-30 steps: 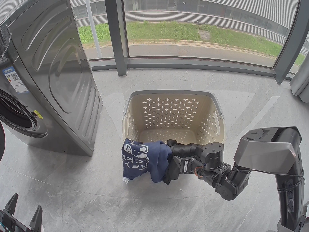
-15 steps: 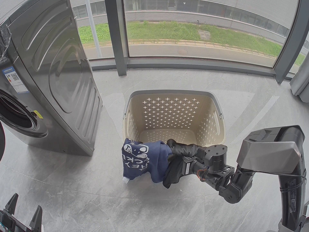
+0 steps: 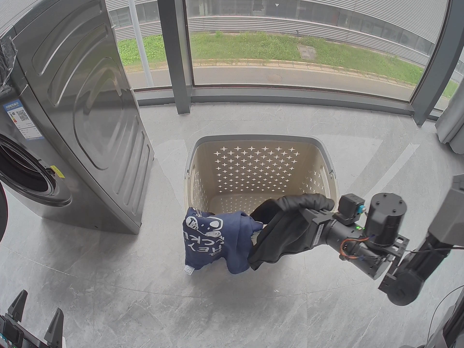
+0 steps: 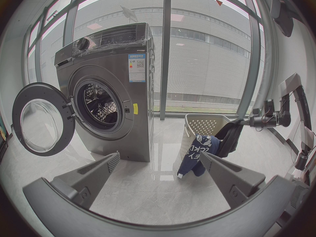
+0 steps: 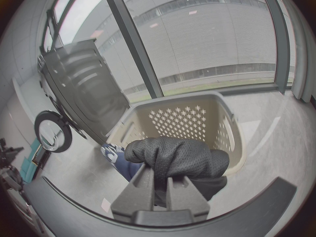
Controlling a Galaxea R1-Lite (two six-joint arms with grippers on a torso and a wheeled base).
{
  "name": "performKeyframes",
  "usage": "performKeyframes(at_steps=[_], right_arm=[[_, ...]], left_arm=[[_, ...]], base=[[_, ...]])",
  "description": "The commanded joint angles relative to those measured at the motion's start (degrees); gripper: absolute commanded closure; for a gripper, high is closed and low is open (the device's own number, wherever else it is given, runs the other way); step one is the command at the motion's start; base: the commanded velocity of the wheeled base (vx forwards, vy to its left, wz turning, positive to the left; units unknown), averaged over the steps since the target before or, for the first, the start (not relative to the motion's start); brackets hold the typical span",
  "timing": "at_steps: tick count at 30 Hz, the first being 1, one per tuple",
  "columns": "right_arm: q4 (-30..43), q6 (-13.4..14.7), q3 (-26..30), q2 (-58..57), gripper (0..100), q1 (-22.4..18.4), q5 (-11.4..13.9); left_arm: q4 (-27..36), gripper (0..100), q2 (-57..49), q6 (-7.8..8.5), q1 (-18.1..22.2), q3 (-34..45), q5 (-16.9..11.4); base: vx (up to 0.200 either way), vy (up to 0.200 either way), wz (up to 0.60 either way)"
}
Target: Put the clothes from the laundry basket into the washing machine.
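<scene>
Right gripper (image 5: pixel 160 178): its two fingers are pressed together on a fold of the black garment (image 3: pixel 285 228), above the near rim of the laundry basket (image 3: pixel 261 137).
Black garment: a dark perforated cloth. It lies bunched over the fingers and hangs down in front of the basket's near wall. Its lower edge meets the navy garment (image 3: pixel 215 240).
Navy garment: it has a white print and is draped over the near-left corner of the basket, hanging down the outside toward the floor (image 3: pixel 145 305).
Laundry basket: cream plastic with star-shaped holes, standing on the floor to the right of the washing machine (image 3: pixel 92 102).
Washing machine: grey, with its round door (image 4: pixel 41 117) swung wide and the drum (image 4: pixel 98 104) exposed.
Left gripper (image 4: pixel 158 155): its fingers are spread apart and hold nothing. It is low, facing the machine, well apart from the basket.
</scene>
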Motion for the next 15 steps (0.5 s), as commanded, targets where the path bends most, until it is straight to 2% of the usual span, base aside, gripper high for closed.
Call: performKeyframes(at_steps=[1,2,7,15], right_arm=[[-0.15,-2.12,5.08,-15.62,100,0.83,2.35],[0.03,-3.00,5.16,-16.85,100,0.92,2.62],[-0.59,-3.44,5.78,-18.00,100,1.19,3.32],[-1.03,-3.35,6.83,-18.00,100,1.27,4.29]], left_arm=[[0.06,0,-0.66,-0.08,-0.02,0.84,-0.02],[0.06,0,-0.66,-0.17,0.06,0.84,-0.02],[0.06,0,-0.66,-0.17,-0.02,0.84,-0.11],[0.06,0,-0.66,-0.08,-0.02,0.75,-0.11]], base=[[0.000,0.000,0.00],[0.000,0.000,0.00],[0.000,0.000,0.00],[-0.200,0.000,0.00]])
